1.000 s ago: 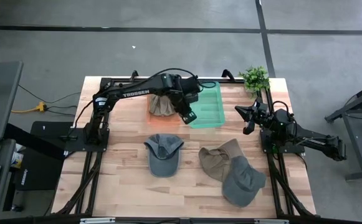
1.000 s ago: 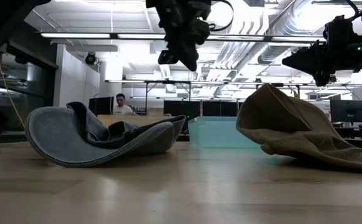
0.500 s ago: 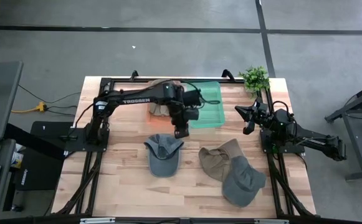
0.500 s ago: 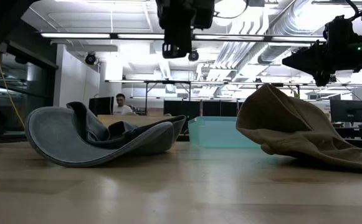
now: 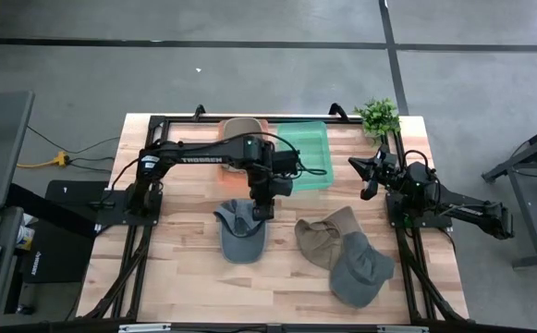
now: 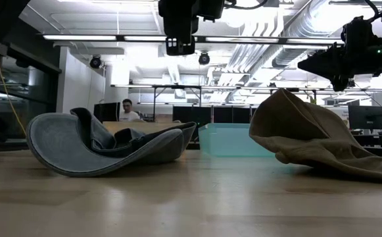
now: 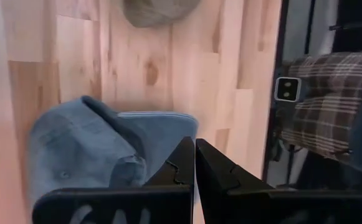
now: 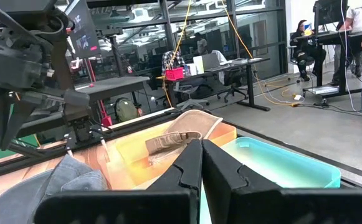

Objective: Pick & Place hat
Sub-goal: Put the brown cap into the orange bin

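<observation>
- Left gripper (image 5: 262, 211), fingers pressed together and empty, hangs over the blue-grey hat (image 5: 241, 230).
- Right gripper (image 5: 368, 175), also pressed together, waits near the table's (image 5: 185, 268) right edge.

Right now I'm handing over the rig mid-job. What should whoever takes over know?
Left gripper: shut, empty, above the blue-grey cap.
Right gripper: shut, empty, parked at the table's right side.
Done: the binned tan hat lies in the orange bin.
Left: the blue-grey cap, the loose tan hat and the grey cap lie on the table, not yet picked.
</observation>
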`<act>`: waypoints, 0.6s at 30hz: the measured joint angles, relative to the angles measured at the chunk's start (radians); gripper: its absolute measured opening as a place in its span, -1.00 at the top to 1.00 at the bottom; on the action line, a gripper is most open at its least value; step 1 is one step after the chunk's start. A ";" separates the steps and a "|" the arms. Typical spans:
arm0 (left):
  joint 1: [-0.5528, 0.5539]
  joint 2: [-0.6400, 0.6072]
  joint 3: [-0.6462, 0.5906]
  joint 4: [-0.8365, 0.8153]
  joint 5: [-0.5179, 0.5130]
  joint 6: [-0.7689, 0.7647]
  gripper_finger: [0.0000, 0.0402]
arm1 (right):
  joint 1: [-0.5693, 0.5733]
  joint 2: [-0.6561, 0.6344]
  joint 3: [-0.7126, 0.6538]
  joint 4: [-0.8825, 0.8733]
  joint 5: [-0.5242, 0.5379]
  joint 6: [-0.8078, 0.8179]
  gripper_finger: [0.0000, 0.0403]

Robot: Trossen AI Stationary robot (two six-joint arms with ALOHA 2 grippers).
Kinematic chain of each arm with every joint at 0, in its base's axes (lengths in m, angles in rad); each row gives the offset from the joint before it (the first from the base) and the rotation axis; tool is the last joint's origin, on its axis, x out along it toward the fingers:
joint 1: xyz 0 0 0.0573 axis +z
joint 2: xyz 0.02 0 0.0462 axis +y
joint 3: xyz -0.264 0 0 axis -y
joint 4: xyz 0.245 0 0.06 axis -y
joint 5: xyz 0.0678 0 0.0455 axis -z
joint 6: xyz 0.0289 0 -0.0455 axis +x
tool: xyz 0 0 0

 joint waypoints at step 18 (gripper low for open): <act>-0.053 0.010 0.000 0.225 -0.095 -0.103 1.00 | 0.000 0.000 0.000 0.000 0.000 0.000 0.98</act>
